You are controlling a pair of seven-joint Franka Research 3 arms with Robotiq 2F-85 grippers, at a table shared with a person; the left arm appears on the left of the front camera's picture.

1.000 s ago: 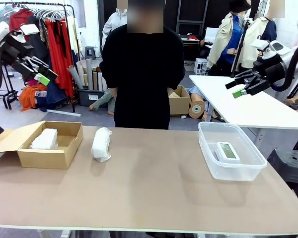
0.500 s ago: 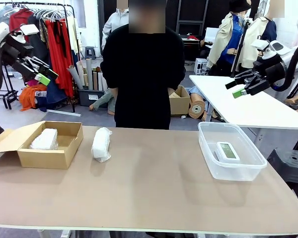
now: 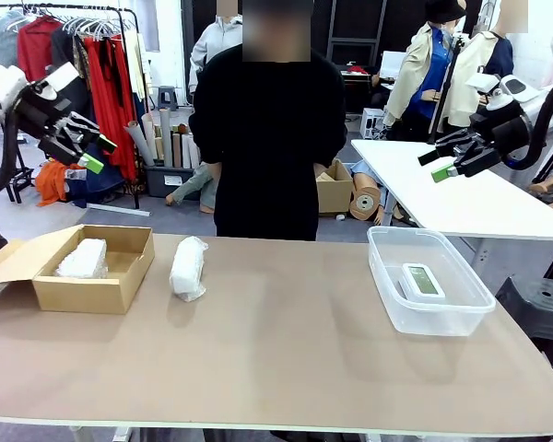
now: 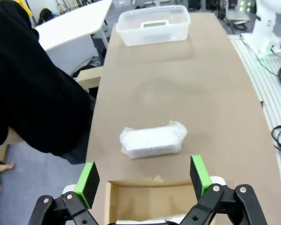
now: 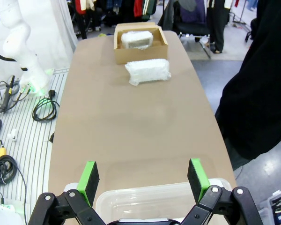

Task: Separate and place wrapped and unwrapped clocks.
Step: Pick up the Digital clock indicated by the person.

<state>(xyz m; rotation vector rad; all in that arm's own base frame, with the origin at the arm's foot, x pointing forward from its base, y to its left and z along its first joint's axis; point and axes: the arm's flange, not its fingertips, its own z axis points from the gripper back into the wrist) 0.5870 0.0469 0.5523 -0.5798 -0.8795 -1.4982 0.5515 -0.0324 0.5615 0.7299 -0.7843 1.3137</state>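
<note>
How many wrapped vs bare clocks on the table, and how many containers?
Wrapped clocks: 2
Bare clock: 1
Cardboard box: 1
Clear tub: 1
Total: 5

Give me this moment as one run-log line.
left gripper open, raised | right gripper open, raised | one wrapped clock in cardboard box | other wrapped clock on table | bare clock in clear tub

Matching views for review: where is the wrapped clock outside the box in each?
Front: wrapped clock left of centre, right of the cardboard box.
Left wrist: clock mid-frame, above the box.
Right wrist: clock upper centre, below the box.
Shared landmark: the box.
</note>
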